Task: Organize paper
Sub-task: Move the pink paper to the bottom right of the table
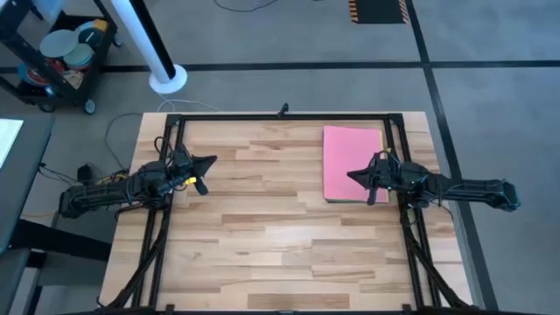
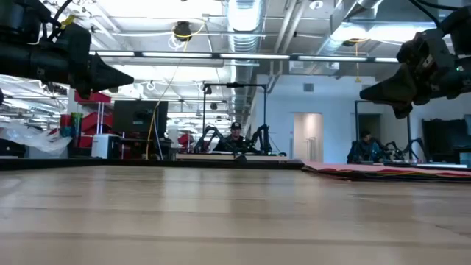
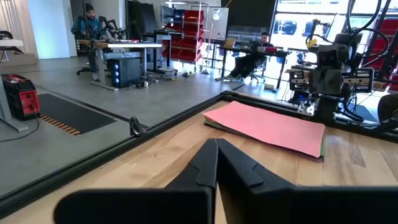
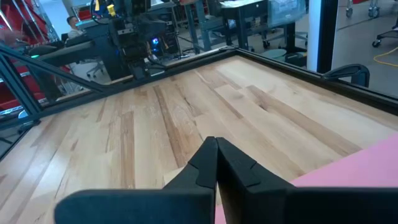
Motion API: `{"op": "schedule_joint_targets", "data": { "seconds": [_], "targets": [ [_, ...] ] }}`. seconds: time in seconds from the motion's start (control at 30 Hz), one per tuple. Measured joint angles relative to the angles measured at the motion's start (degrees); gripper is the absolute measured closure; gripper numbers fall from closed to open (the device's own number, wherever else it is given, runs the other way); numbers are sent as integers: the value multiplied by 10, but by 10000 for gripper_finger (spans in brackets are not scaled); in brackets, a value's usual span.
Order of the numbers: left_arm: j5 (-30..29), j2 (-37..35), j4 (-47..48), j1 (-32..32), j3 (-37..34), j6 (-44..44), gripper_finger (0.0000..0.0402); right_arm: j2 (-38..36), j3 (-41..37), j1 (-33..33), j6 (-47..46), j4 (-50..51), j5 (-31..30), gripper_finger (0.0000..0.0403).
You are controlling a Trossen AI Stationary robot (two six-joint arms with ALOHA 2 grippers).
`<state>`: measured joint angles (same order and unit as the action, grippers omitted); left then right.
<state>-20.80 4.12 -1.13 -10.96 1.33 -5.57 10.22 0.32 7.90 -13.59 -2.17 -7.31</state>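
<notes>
A stack of paper (image 1: 353,164) with a pink sheet on top lies flat on the wooden table, right of centre toward the far edge. It also shows in the left wrist view as the pink stack (image 3: 267,126), with green and darker edges beneath. My right gripper (image 1: 350,175) is shut and hovers above the stack's near part, pointing toward the table's left. The pink sheet's corner (image 4: 348,180) shows below it. My left gripper (image 1: 213,161) is shut and hovers over bare wood at the table's left, pointing right.
A black metal frame (image 1: 280,115) runs along the table's far edge and down both sides. Bare wood (image 1: 271,227) fills the middle and near part of the table. People sit at desks in the room beyond (image 2: 235,136).
</notes>
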Motion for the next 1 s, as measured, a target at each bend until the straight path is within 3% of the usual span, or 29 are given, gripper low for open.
{"op": "schedule_joint_targets", "data": {
  "seconds": [0.67,1.0],
  "targets": [
    [0,0,0,0,0,0,402,0,0,0,0,-3,-1,403],
    [0,0,0,0,0,0,402,0,0,0,0,-82,-3,403]
  ]
}}
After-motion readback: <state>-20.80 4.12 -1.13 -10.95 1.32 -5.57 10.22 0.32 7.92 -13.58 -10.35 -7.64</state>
